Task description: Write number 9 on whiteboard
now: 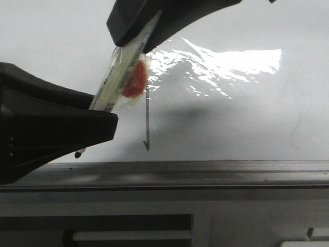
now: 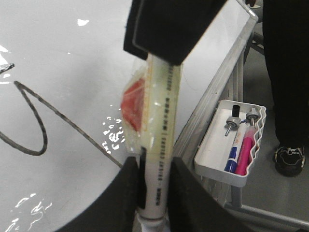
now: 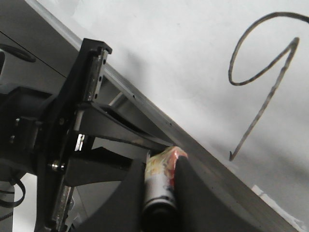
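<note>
Bare whiteboard (image 1: 247, 118) right of the number 9 (image 1: 147, 121); edge rail (image 1: 205, 167) below.

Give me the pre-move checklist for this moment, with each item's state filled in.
1. The number 9 is fully drawn, with loop, stem and hook: ok.
2. Left end effector is shut on the marker: ok.
3. Right end effector is shut on the same marker: ok.
4. Marker tip is lifted off the whiteboard: cannot tell.
5. No stray black strokes around the figure: ok in the right wrist view.
6. Pen tray beside the board has free space: ok.
</note>
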Action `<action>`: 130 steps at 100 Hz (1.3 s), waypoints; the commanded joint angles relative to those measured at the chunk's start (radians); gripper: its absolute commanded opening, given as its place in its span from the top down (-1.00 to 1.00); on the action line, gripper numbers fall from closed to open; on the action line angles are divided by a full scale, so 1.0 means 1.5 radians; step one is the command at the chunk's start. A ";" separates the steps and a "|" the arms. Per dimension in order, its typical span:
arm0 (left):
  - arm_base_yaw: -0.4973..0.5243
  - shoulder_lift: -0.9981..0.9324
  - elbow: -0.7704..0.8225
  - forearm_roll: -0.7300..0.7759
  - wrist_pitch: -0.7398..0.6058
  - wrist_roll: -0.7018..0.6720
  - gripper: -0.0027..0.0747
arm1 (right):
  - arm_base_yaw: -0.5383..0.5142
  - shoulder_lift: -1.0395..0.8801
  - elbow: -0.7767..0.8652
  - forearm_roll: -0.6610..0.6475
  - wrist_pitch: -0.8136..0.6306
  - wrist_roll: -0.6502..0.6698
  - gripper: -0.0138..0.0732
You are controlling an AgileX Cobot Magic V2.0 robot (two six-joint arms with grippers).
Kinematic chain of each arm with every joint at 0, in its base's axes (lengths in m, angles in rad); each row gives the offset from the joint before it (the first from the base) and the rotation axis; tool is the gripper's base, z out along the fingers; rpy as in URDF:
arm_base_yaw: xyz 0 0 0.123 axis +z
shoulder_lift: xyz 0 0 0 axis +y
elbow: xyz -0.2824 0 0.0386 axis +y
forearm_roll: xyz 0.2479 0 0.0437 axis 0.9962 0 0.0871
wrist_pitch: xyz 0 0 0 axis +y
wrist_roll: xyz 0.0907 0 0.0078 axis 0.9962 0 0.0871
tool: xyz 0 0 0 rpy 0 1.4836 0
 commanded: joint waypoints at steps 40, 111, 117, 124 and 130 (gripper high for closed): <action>-0.004 -0.008 -0.018 -0.168 -0.047 -0.151 0.98 | -0.001 -0.009 -0.022 0.007 -0.043 -0.002 -0.38; -0.003 -0.089 -0.018 -0.345 0.172 -0.269 0.98 | -0.001 -0.009 -0.022 0.007 -0.034 -0.002 -0.37; -0.003 -0.089 -0.018 -0.345 0.171 -0.269 0.98 | -0.001 -0.009 -0.022 0.007 -0.034 -0.002 -0.37; -0.003 -0.089 -0.018 -0.345 0.168 -0.269 0.98 | -0.001 -0.009 -0.022 0.007 -0.034 -0.002 -0.37; -0.003 -0.089 -0.018 -0.345 0.168 -0.269 0.98 | -0.001 -0.009 -0.022 0.007 -0.034 -0.002 -0.37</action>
